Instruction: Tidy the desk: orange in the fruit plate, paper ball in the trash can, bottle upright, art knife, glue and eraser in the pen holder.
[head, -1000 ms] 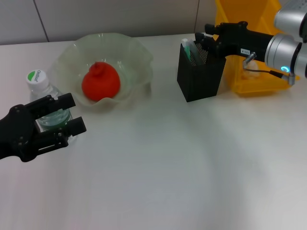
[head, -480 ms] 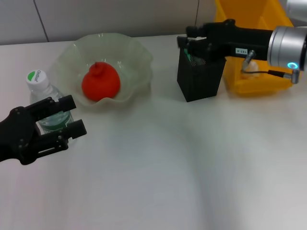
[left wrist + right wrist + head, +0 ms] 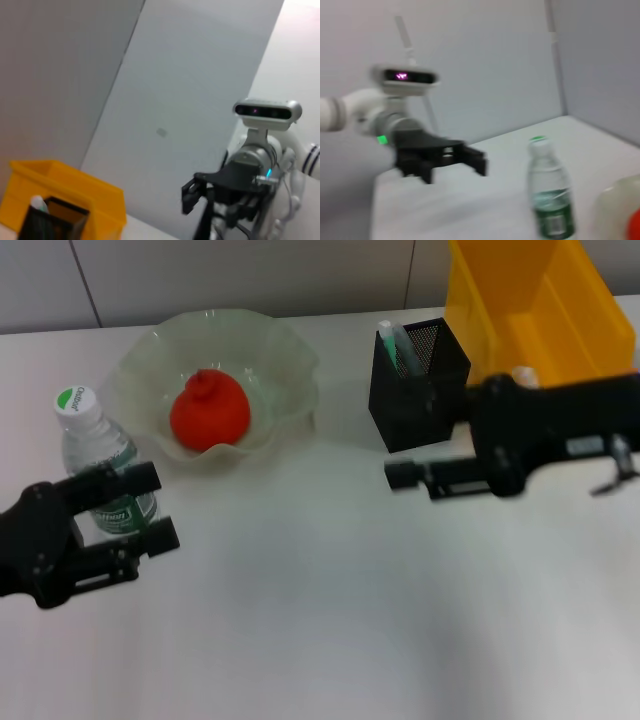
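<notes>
The orange [image 3: 208, 410] lies in the pale-green fruit plate [image 3: 270, 350] at the back left. The bottle [image 3: 96, 465] stands upright left of the plate; it also shows in the right wrist view [image 3: 548, 192]. My left gripper [image 3: 150, 508] is open and empty, just in front of the bottle and apart from it; it also shows in the right wrist view [image 3: 452, 167]. My right gripper [image 3: 400, 476] is open and empty, in front of the black mesh pen holder [image 3: 415, 390], which holds a green-and-white stick [image 3: 390, 340]. The yellow trash can [image 3: 545, 310] stands at the back right. The eraser and art knife are hidden.
A small off-white lump [image 3: 523, 374] shows at the trash can's near side, behind my right arm. The white table [image 3: 300, 620] spreads out in front of both grippers. The left wrist view shows the trash can [image 3: 65, 195] and my right gripper [image 3: 197, 192] from afar.
My right gripper has left the top of the pen holder and come up in front of it. My left gripper has drawn back a little from the bottle, which now shows more fully.
</notes>
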`<state>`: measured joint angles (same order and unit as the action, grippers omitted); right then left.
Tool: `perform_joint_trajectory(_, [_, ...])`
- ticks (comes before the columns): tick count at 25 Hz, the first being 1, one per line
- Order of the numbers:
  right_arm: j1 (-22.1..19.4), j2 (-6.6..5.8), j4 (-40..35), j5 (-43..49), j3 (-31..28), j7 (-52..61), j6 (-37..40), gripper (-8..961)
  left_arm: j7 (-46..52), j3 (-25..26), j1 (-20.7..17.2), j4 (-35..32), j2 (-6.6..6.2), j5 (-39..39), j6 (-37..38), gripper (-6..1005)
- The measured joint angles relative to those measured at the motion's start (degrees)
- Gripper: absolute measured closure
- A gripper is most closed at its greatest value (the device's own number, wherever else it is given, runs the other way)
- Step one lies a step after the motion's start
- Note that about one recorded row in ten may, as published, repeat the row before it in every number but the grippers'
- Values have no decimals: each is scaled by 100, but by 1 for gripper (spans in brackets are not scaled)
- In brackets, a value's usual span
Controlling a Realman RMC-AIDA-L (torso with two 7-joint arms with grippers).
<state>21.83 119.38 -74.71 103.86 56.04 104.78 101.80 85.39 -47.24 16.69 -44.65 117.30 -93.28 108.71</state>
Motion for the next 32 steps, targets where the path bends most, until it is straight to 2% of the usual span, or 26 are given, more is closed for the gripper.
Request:
perform_joint_trajectory(4, [-163, 23, -175, 3, -21, -110, 355, 335, -83, -17, 20, -8, -7, -397, 101, 208])
perform_joint_trajectory(9, [-218, 36, -92, 12, 122, -458, 646, 341, -463, -34, 35, 26, 76, -573, 256, 208])
perform_joint_trajectory(15, [-208, 36, 171, 20, 713, -861, 520, 342, -575, -48, 85, 167, 108, -538, 381, 209])
perform_joint_trajectory(32, [-145, 17, 452, -17, 1009, -1186, 99, 342, -523, -33, 261, 164, 86, -528, 475, 214])
